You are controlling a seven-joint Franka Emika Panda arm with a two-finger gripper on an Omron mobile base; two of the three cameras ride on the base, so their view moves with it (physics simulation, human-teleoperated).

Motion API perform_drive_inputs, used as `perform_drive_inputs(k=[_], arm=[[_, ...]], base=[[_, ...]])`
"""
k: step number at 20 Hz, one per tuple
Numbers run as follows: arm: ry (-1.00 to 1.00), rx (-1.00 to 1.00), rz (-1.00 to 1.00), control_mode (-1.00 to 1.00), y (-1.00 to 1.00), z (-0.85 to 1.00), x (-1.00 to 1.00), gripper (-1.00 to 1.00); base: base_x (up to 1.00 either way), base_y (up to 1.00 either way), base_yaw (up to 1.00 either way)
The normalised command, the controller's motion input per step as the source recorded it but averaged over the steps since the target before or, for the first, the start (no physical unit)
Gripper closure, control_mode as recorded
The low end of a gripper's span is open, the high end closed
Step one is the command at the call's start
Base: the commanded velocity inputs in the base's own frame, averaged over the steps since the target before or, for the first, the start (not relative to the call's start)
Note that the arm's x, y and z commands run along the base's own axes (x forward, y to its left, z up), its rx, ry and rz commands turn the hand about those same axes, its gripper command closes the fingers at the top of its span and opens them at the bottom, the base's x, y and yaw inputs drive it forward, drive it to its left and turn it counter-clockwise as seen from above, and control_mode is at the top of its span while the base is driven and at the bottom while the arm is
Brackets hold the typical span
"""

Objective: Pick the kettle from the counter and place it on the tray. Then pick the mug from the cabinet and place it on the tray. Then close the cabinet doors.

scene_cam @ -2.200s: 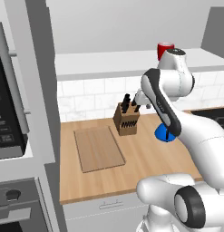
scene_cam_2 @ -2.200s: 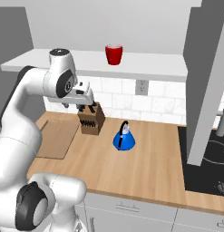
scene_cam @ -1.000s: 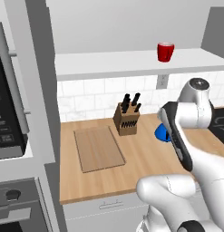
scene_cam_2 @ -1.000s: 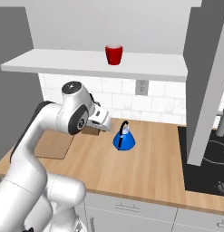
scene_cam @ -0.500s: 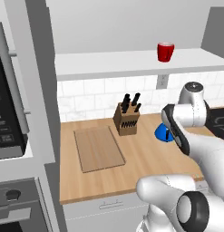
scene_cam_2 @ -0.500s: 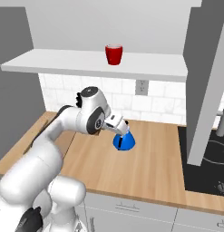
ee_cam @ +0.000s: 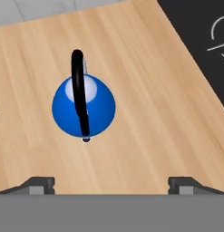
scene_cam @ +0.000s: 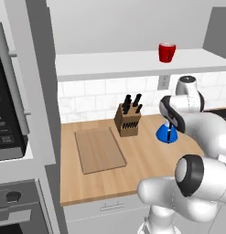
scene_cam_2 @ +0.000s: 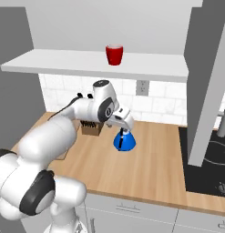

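Note:
The blue kettle (ee_cam: pixel 84 106) stands upright on the wooden counter (ee_cam: pixel 154 113), its black arched handle (ee_cam: pixel 78 86) running across its top. My gripper (ee_cam: pixel 111 185) hangs open just above it, slightly to one side, touching nothing. From the right, the gripper (scene_cam_2: pixel 125 129) points down right over the kettle (scene_cam_2: pixel 124 142). My forearm partly covers the kettle (scene_cam: pixel 167 134) in the left base view. The tray (scene_cam: pixel 99 150) lies bare to the left of the knife block. The red mug (scene_cam: pixel 167 52) (scene_cam_2: pixel 114 54) stands on the cabinet shelf (scene_cam: pixel 123 68). The cabinet doors (scene_cam_2: pixel 209 82) stand open.
A wooden knife block (scene_cam: pixel 129 119) stands between the tray and the kettle, against the tiled wall. A black stove top (scene_cam_2: pixel 209 168) lies right of the kettle. The oven and microwave column (scene_cam: pixel 9 114) stands at the far left.
My arm has swung down and to the right from beside the knife block, bringing the hand over the kettle. The jaws stayed open. The kettle, mug and tray have not moved.

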Motion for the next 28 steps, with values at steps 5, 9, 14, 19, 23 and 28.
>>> perform_drive_inputs(k=[5, 9, 14, 19, 23, 28], arm=[[0.0, 0.0, 0.0, -1.0, -0.07, -0.23, 0.27, -1.0], [-0.02, 0.0, 0.0, -1.0, -0.01, -0.27, 0.12, -1.0], [-0.02, 0.0, 0.0, -1.0, 0.0, -0.16, 0.16, -1.0], [0.0, 0.0, 0.0, -1.0, 0.0, -0.1, 0.26, -1.0], [0.0, 0.0, 0.0, -1.0, 0.0, -0.15, 0.25, -1.0], [0.0, 0.0, 0.0, -1.0, 0.0, -0.16, 0.28, -1.0]], base=[[0.0, 0.0, 0.0], [0.0, 0.0, 0.0], [0.0, 0.0, 0.0], [0.0, 0.0, 0.0], [0.0, 0.0, 0.0], [0.0, 0.0, 0.0]])
